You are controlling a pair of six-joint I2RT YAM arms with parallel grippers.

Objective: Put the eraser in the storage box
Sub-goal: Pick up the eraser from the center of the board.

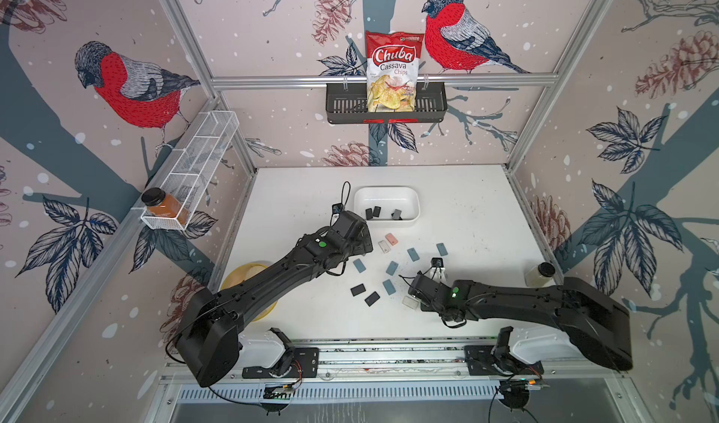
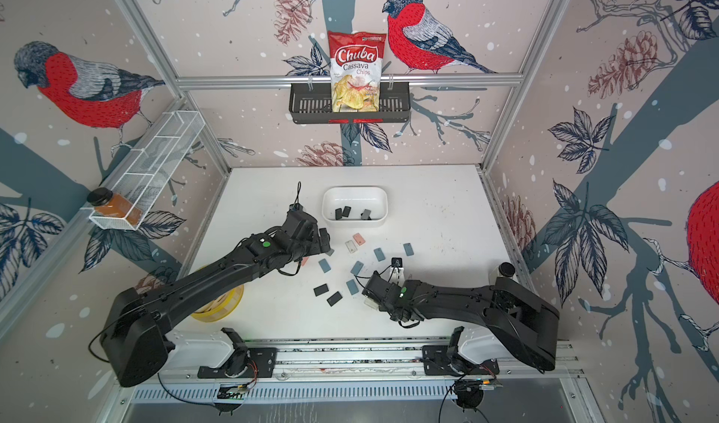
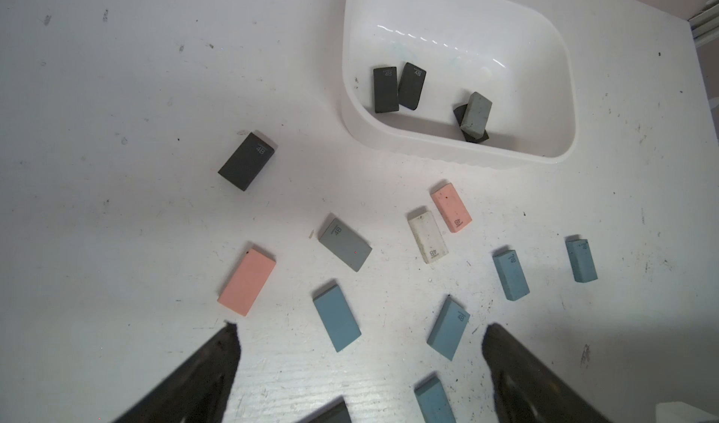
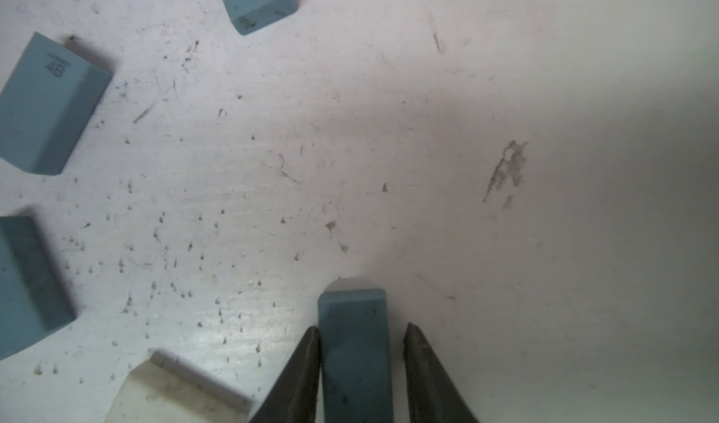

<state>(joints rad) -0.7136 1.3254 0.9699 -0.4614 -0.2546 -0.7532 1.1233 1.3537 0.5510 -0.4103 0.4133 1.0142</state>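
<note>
The storage box [image 1: 412, 197] [image 2: 383, 201] [image 3: 447, 156] stands at the back of the white table, with several dark erasers [image 3: 385, 90] inside. In the right wrist view a blue eraser [image 4: 352, 362] lies on the table between the fingers of my right gripper [image 4: 362, 327]. One finger touches its side and a narrow gap remains at the other finger [image 4: 420, 358]. My left gripper [image 3: 360, 329] hovers wide open over loose blue [image 3: 336, 325], pink [image 3: 247, 283] and grey [image 3: 344, 244] erasers, holding nothing. In both top views the right wrist hides its eraser.
Black erasers [image 1: 358, 289] and a white one [image 1: 409, 302] [image 4: 175, 393] lie near the right arm. A yellow bowl [image 1: 239, 275] sits under the left arm. A bottle [image 1: 539, 273] stands at the right edge. The black basket [image 1: 428, 107] and wire rack [image 1: 202, 156] hang on the walls.
</note>
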